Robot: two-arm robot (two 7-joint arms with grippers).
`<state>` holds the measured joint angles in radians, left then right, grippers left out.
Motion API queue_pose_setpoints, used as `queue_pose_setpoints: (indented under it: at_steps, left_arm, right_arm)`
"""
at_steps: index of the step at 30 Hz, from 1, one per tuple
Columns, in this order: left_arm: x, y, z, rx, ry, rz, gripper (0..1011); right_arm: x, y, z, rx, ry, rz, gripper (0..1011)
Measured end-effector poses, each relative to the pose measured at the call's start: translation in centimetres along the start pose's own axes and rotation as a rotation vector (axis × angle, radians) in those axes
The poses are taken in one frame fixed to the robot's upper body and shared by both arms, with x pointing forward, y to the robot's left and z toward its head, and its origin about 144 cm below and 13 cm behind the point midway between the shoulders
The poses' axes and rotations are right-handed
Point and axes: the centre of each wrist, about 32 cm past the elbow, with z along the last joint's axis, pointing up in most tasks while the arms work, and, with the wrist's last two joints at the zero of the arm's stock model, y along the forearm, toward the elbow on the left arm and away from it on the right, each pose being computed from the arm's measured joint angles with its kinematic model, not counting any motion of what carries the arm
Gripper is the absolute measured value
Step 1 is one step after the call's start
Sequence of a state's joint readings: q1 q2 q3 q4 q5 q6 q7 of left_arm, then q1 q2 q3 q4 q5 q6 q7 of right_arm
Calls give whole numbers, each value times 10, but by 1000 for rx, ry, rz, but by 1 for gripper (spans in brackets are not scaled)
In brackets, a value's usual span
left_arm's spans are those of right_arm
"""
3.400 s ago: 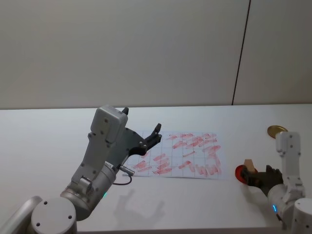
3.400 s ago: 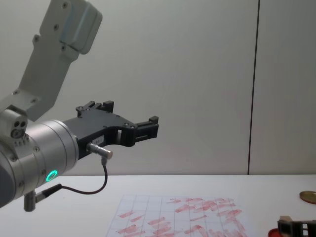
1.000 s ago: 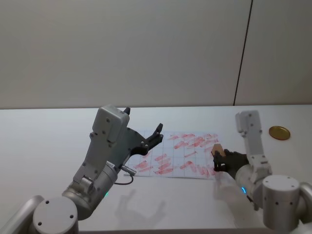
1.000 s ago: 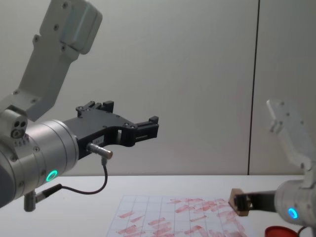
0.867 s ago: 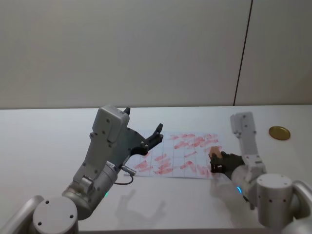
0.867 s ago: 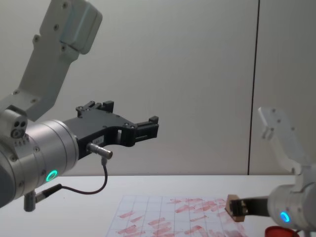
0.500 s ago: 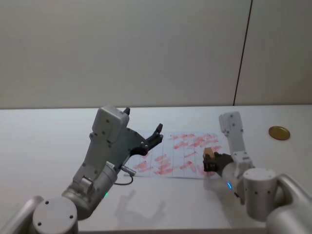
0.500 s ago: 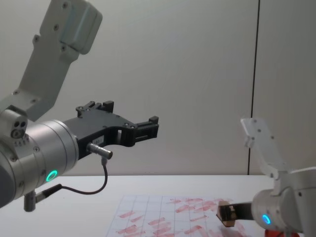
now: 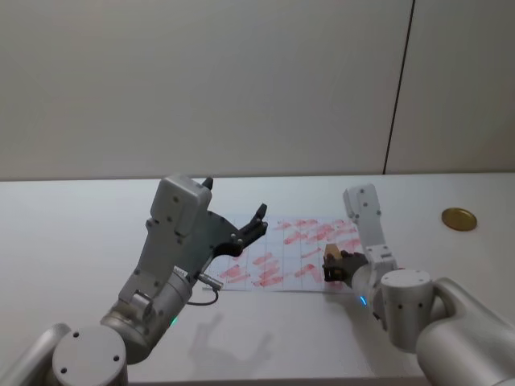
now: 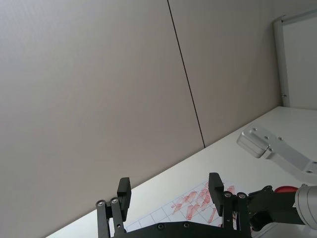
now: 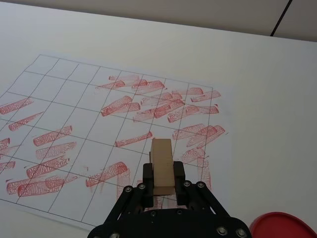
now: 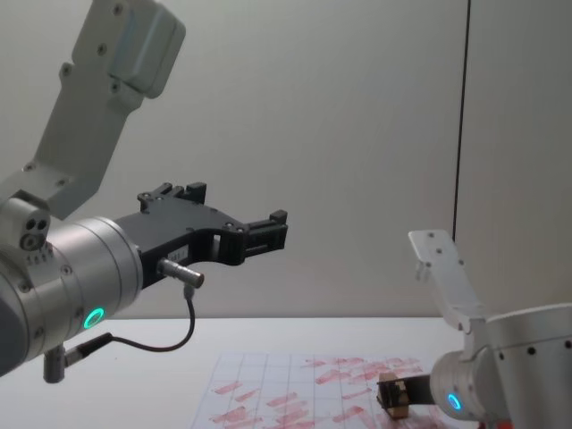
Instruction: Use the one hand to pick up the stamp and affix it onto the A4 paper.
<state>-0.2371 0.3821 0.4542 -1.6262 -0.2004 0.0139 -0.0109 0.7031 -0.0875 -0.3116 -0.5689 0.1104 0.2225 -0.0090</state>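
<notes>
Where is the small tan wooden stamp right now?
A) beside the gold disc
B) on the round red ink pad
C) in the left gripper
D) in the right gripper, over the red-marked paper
D: the right gripper clamps the small tan wooden stamp above the red-marked white gridded paper.

Stamp (image 11: 161,153): small rectangular block of pale tan wood, clamped between the two black fingers of my right hand (image 11: 163,174), with one end reaching out past the fingertips. It is held over the A4 paper (image 11: 84,94), above the sheet's right part, on the side nearer me. In the chest view it rides low, close to the surface; contact cannot be told. Paper: white, thin dark grid, lying flat on the table (image 11: 257,74). It carries many smeared red rectangular marks, thickest toward its right half.
</notes>
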Motion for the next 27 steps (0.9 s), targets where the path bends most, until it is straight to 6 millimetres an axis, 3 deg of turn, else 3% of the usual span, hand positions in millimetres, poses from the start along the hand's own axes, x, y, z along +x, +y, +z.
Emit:
queue_pose_setpoints:
  at_steps: [27]
  left_arm:
    - [0, 0, 0, 0, 0, 0, 993]
  right_arm:
    - [-1, 17, -1, -54, -17, 0, 232]
